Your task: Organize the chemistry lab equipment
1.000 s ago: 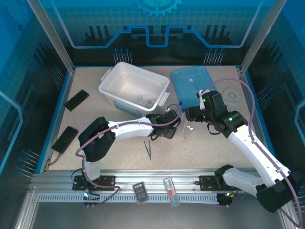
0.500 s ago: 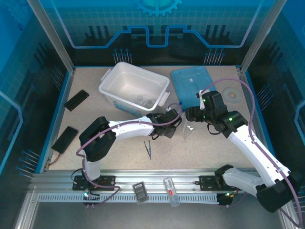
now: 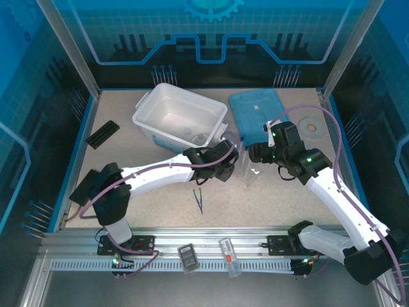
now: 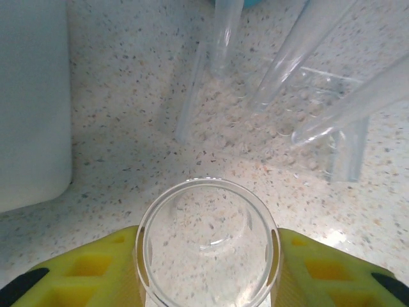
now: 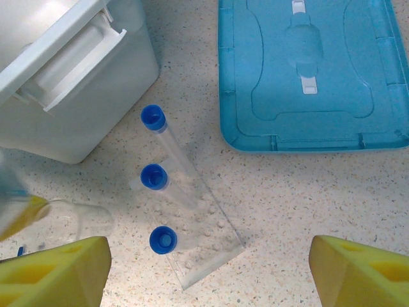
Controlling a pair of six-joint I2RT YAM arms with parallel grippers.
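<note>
1. The left gripper is gripping the small round glass dish by its wall, with the yellow jaws pressing on opposite sides. The dish is between the white bin and the small clear rack, near both. I cannot tell whether it is clear of the surface.
2. Judgement: the side grip is leaving the dish's rim free, which is suiting a carry over the bin's edge.
3. The dish is round, so it is showing no long axis. What appears to be its open mouth is facing the left wrist camera, with its base turned toward the rack.
4. The right gripper is hanging above the rack, with its jaws spread wide and holding nothing. Judgement: it is lining up for the rack or one of its tubes.
5. The three blue-capped tubes are standing in the rack with their long axes roughly upright, caps up and rounded ends down. The row is running toward the light-blue lid.
6. The lid is lying flat beside the bin, leaving the bin open for loading.
7. The dark blue tweezers are lying flat on the surface, apart from the rack. Their long axis is running roughly near to far, and the tip end is too small to tell.
</note>
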